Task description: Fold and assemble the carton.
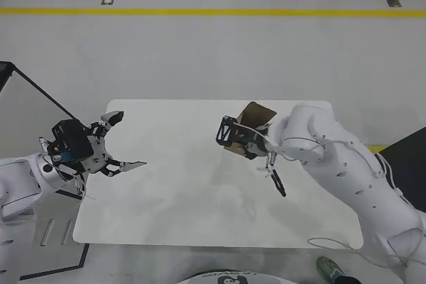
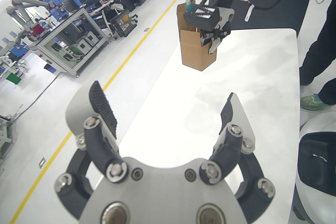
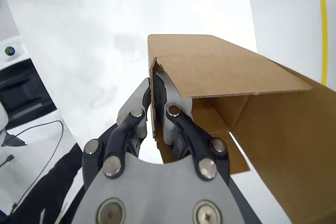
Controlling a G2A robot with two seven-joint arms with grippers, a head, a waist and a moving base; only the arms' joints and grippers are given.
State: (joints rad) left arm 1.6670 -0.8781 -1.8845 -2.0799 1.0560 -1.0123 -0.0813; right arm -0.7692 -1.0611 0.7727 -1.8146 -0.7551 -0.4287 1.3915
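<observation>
A brown cardboard carton (image 1: pixel 254 117) stands upright, opened into a box shape, at the far right part of the white table (image 1: pixel 192 177). In the left wrist view the carton (image 2: pixel 197 51) rests on the table with one flap raised. My right gripper (image 1: pixel 236 136) is shut on one wall of the carton (image 3: pixel 236 83), one finger inside and one outside (image 3: pixel 153 96). My left gripper (image 1: pixel 121 145) hangs open over the table's left side, far from the carton, with nothing between its fingers (image 2: pixel 102 107).
A black frame (image 1: pixel 7 78) stands off the table's left corner. A person's dark-trousered legs and green shoe (image 2: pixel 312 101) are beside the table's near edge. A yellow floor line (image 1: pixel 213 11) runs beyond the far side.
</observation>
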